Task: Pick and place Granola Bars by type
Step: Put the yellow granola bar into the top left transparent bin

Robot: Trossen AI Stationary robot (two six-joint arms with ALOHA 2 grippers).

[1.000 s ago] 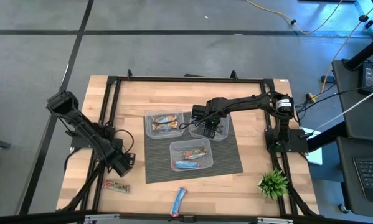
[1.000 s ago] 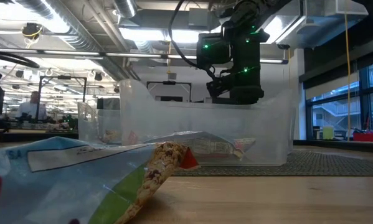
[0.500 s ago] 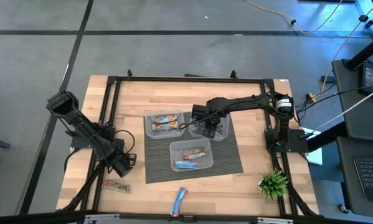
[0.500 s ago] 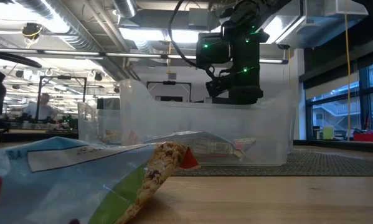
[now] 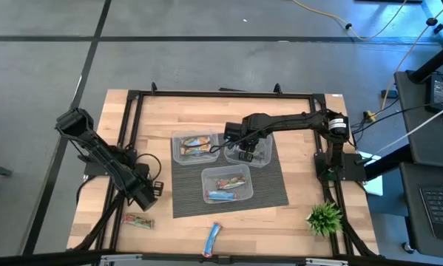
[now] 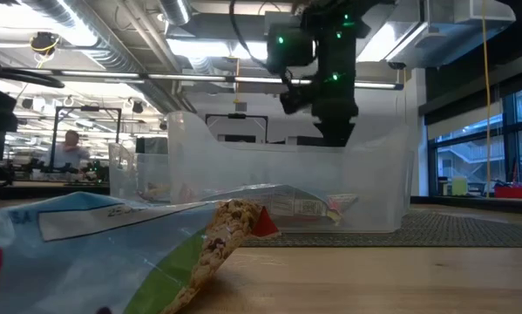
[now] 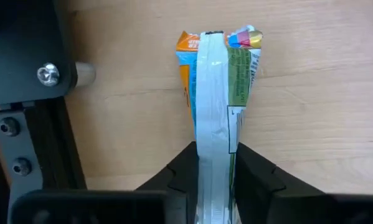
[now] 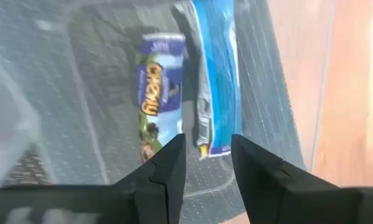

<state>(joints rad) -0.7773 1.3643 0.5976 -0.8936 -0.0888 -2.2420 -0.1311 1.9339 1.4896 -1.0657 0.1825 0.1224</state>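
Observation:
My left gripper (image 5: 153,191) is low over the wood at the table's left, shut on a granola bar (image 7: 217,93) with a silver, green and orange wrapper. My right gripper (image 5: 242,148) hangs open above the far right tub (image 5: 264,158), touching nothing. Below it, a purple bar (image 8: 154,99) and a blue bar (image 8: 216,81) lie flat on the tub's bottom. A red-green bar (image 5: 138,220) and a blue bar (image 5: 212,240) lie flat on the wood near the front edge. The blue one fills the foreground of the low view (image 6: 156,253). My left gripper pinches the bar's near end (image 7: 212,149) between its two fingers, one on each broad face. The bar stands on its long edge and reaches on past the fingertips, in line with them, over the wood. Whether it is lifted clear I cannot tell.
Two more clear tubs with bars stand on the grey mat (image 5: 276,188): one at the far left (image 5: 194,148), one nearer the front (image 5: 225,185). A small green plant (image 5: 325,219) stands at the front right. A black frame rail (image 7: 24,124) runs close beside my left gripper.
My left gripper has shut on the bar at the table's left. My right gripper has risen a little above the far right tub and shifted slightly toward the table's left, still open.

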